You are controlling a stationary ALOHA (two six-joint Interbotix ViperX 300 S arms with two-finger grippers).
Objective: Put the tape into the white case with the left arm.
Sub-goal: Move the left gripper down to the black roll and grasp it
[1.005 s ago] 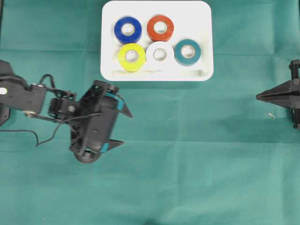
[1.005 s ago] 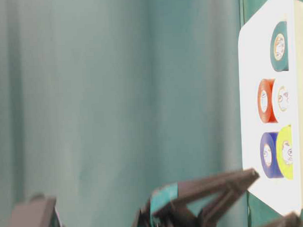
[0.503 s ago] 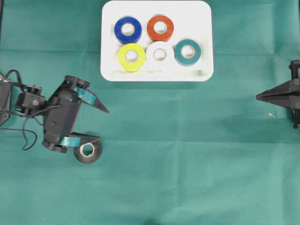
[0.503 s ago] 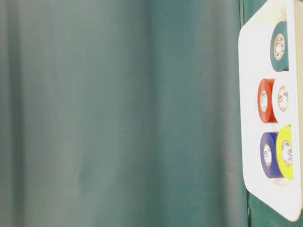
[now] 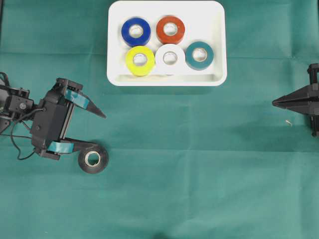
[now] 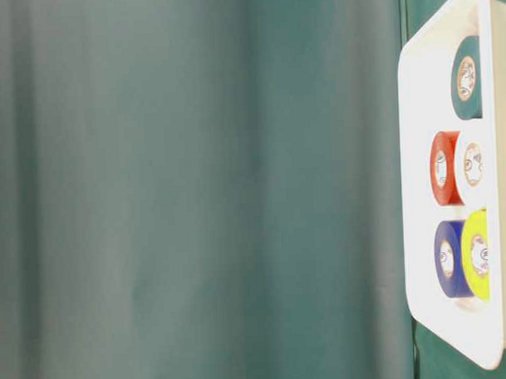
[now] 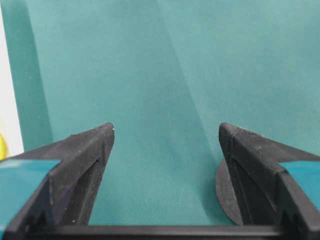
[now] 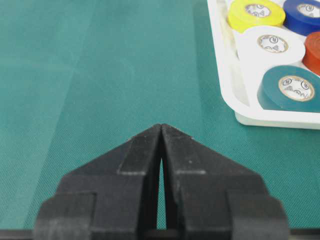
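Left pincer [image 5: 99,130] gapes, one finger half-hiding the black tape [image 5: 93,159].

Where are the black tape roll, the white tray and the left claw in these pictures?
black tape roll [image 5: 93,159]: overhead view, on its paper core.
white case [image 5: 219,30]: overhead view, on its bare right floor.
left gripper [image 5: 100,131]: overhead view, midway between its open fingertips.

Green cloth [image 5: 199,164] matt, finely woven; white case [image 5: 217,45] smooth glossy plastic.

A green cloth [image 5: 199,164] covers the whole table, with faint fold creases running across it.
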